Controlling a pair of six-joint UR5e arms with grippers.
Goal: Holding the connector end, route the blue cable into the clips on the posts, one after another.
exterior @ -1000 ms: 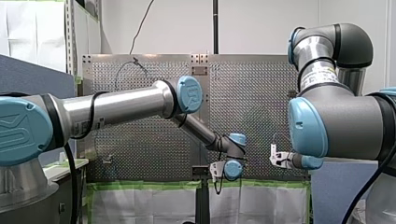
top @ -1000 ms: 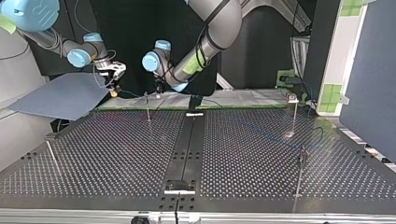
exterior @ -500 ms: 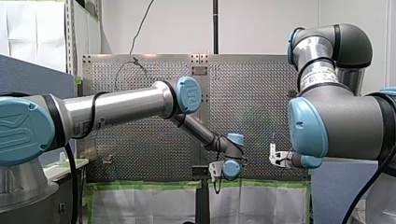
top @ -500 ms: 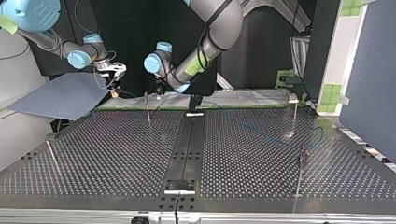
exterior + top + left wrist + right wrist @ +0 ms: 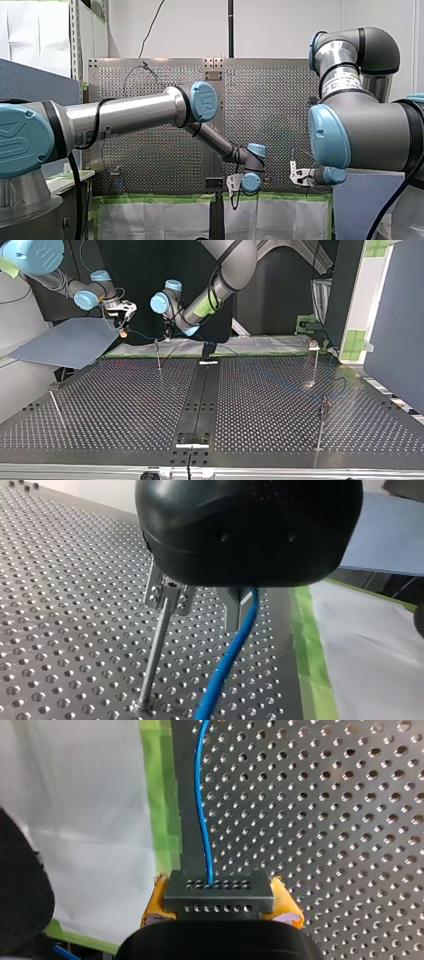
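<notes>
Clamped on the black connector [image 5: 220, 887], my right gripper [image 5: 220, 901] presses its yellow pads [image 5: 155, 904] against the block's two sides. From the connector's face the blue cable [image 5: 201, 805] runs straight ahead of this gripper. It follows the edge of the perforated table [image 5: 325, 820], with a strip of green tape [image 5: 162, 795] just beside it. In the top view my left gripper [image 5: 168, 333] hangs near my right gripper, above the table's taped edge, and the cable is strung between the two. Seen from the left wrist, the cable comes out from under the black gripper body and slants down toward the table ahead of it. Whether this gripper is apart or closed on the cable I cannot tell. A thin metal post [image 5: 154, 655] stands on the table under the left gripper, just beside the cable. Its clip [image 5: 167, 591] sits close up against the gripper body, and the cable passes beside the clip, apart from it.
</notes>
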